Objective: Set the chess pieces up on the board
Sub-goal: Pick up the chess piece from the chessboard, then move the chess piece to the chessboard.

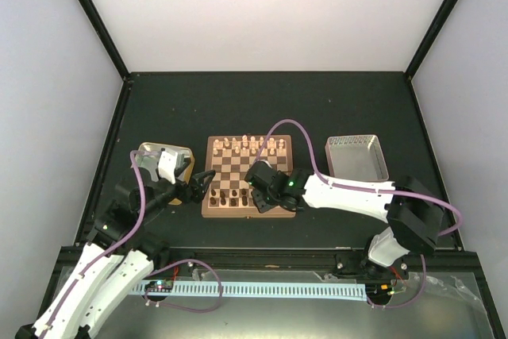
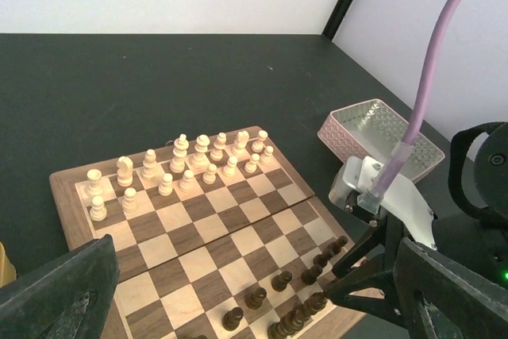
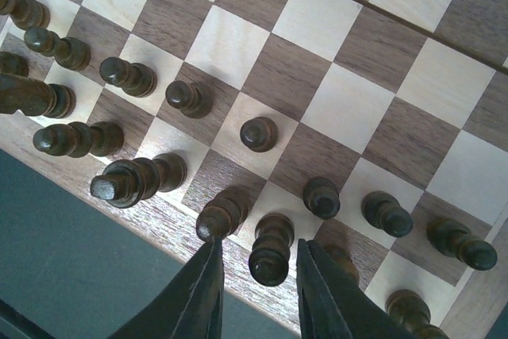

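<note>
- One dark piece stands upright between the fingers of the right gripper, in the back row at the near edge of the board.
- The right gripper is spread. A gap shows on each side of that piece, thinner on one side, and I cannot tell whether that finger touches it.
- The other dark pieces stand in two rows on both sides of these fingers and just past their tips.
- The bare middle squares lie further ahead of the tips.
- From above, the pale pieces fill two rows on the far side of the board, well beyond the right gripper, which hangs over the near right part of the board.
- The left gripper hovers just off the board's left edge, with its tips pointing toward the board.
- In its wrist view the left gripper's fingers are wide apart and hold nothing, and the board shows between them.
- A tray lies on the table under and behind the left gripper, beside the board.
- A box sits to the right of the right gripper, just past its arm and apart from the board.
- A purple cable arcs from the right arm over the board's far right part.
</note>
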Available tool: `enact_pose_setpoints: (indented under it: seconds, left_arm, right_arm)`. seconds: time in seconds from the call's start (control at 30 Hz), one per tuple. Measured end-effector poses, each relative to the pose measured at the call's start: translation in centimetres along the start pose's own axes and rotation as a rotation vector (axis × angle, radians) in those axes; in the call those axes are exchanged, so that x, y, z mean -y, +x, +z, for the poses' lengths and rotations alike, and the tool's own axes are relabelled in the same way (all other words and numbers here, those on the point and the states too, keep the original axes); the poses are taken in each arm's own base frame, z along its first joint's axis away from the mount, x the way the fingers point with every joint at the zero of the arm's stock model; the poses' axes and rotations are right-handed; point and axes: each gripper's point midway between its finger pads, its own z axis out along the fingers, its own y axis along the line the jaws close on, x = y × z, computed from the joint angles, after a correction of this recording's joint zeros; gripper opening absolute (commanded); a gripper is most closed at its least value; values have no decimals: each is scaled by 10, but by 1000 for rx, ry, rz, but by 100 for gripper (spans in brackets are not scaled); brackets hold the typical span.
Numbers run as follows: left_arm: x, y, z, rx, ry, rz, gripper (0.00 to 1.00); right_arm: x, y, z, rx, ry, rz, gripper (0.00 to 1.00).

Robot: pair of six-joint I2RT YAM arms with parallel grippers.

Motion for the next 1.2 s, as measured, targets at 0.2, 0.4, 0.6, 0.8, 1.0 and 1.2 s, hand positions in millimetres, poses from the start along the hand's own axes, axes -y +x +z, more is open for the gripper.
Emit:
enact_pose_setpoints:
  seconds: [0.2,0.4,0.6,0.8,1.0,1.2]
  left_arm:
    - [4,1,0,-9,26,3,95]
    - [8,6,4,-38,50,0,92]
    - [14,11,8,-71,94,-5,84]
    - [21,20,19,-132,144,-36,65]
    - [34,49,41,-282,187,-91,51]
    - [55,94,67,-509,175,-90,38]
  right_arm:
    - [1,4,7,-18,12,0,22]
    - [4,7,14,-33,31,2,10]
    - [4,4,9,-16,29,9,9]
    - [4,-12,-23,83,-7,34,8]
    - [21,-21,-56,204,2,106,9]
    - [58,-14,-70,286,67,263,9]
